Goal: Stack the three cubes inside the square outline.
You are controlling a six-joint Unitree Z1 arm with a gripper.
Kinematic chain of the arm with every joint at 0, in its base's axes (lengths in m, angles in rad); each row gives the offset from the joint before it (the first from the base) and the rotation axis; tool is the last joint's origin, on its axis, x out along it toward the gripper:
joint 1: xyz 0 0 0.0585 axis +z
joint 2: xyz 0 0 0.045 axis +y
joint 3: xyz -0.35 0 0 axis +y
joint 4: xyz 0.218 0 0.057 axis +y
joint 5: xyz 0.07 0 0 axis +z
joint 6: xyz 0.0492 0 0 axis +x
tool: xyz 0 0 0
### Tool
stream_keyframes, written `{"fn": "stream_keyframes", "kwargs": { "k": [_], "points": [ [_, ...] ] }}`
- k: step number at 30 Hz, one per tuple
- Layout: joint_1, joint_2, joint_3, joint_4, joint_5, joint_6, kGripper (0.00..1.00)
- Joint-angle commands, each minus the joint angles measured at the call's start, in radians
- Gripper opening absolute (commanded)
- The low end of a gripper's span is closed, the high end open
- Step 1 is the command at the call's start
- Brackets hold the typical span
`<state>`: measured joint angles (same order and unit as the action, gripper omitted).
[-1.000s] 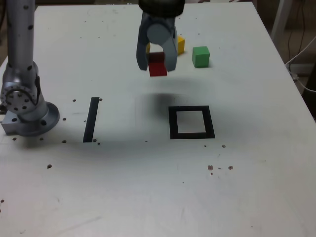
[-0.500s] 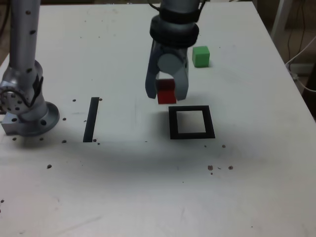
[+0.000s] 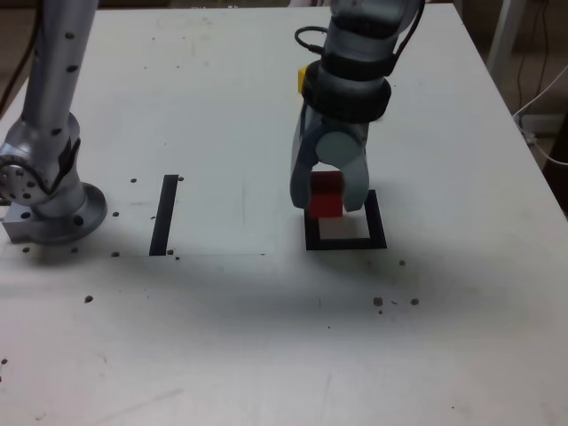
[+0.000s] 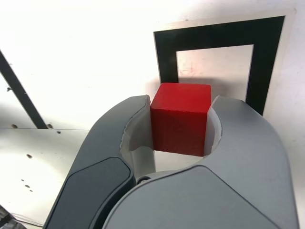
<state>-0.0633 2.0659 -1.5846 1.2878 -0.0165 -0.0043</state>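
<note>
Claw (image 4: 181, 114), clamped on one red cube (image 4: 181, 118), held above the worktop (image 3: 222, 337). One square outline (image 3: 345, 244), black, partly behind claw and cube in the exterior view.

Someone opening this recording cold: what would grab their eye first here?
Most likely the bright red cube, gripped between the two grey fingers of the pincer. Next comes the thick black square outline on the pale table, partly behind the cube in the exterior view. A yellow cube only just peeks out beside the arm, farther back.
</note>
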Motion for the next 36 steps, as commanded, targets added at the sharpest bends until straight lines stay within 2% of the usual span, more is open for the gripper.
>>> {"fn": "stream_keyframes", "kwargs": {
  "k": [1,21,22,24,28,30,32,36],
  "points": [
    [-0.003,0.014,-0.010,-0.005,-0.003,-0.004,0.31],
    [0.021,0.057,-0.019,-0.032,-0.011,-0.001,0.32],
    [0.022,0.057,-0.019,-0.034,-0.011,0.001,0.35],
    [0.023,0.059,-0.017,-0.039,-0.012,0.008,0.47],
    [0.026,0.062,-0.010,-0.051,-0.017,0.025,0.79],
    [0.028,0.063,-0.004,-0.056,-0.018,0.030,0.90],
    [0.031,0.063,0.002,-0.059,-0.019,0.032,0.96],
    [0.035,0.062,0.011,-0.061,-0.020,0.034,0.98]
  ]
}}
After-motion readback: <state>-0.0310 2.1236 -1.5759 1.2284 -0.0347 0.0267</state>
